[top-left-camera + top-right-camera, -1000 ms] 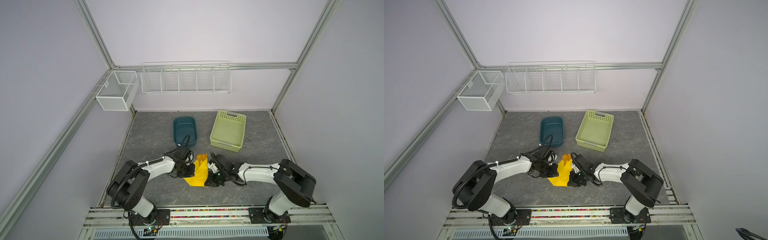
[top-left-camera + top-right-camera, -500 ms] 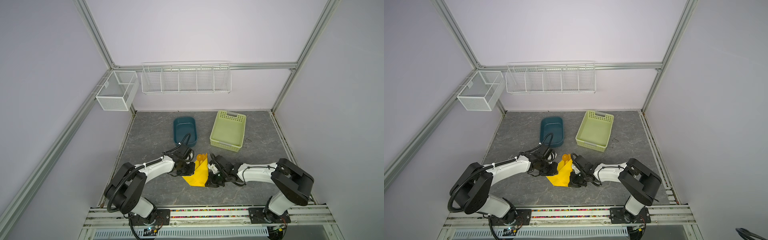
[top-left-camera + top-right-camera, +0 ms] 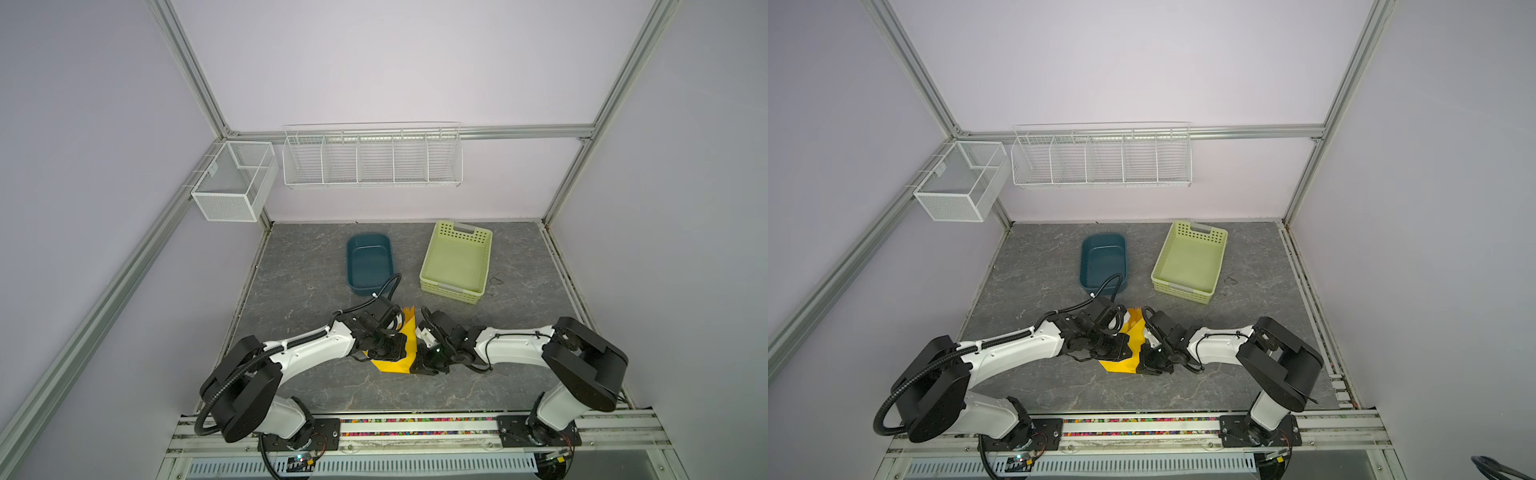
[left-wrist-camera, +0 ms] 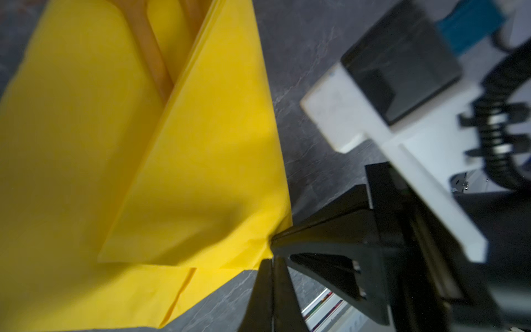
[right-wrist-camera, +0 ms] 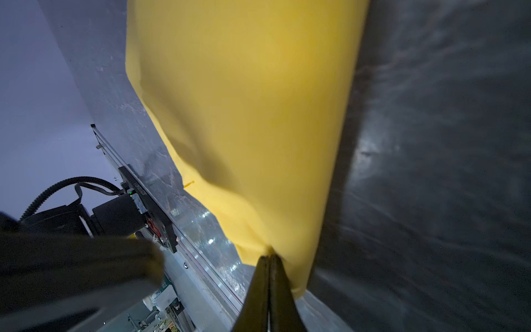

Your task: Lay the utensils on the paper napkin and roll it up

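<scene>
The yellow paper napkin lies at the front middle of the table, with one side folded over. The orange utensils poke out of its far end. Their handles show under the folded flap in the left wrist view. My left gripper is shut, its tips above the napkin, holding nothing. My right gripper is shut on the napkin at its near corner. Its fingers are apart from the left tips.
A dark teal tub and a pale green perforated basket stand behind the napkin. A white wire rack and a mesh box hang on the walls. The metal rail runs along the table's front edge.
The left arm has shifted a little to the right. The right gripper stays shut at the napkin's near corner, and the napkin has hardly moved.
</scene>
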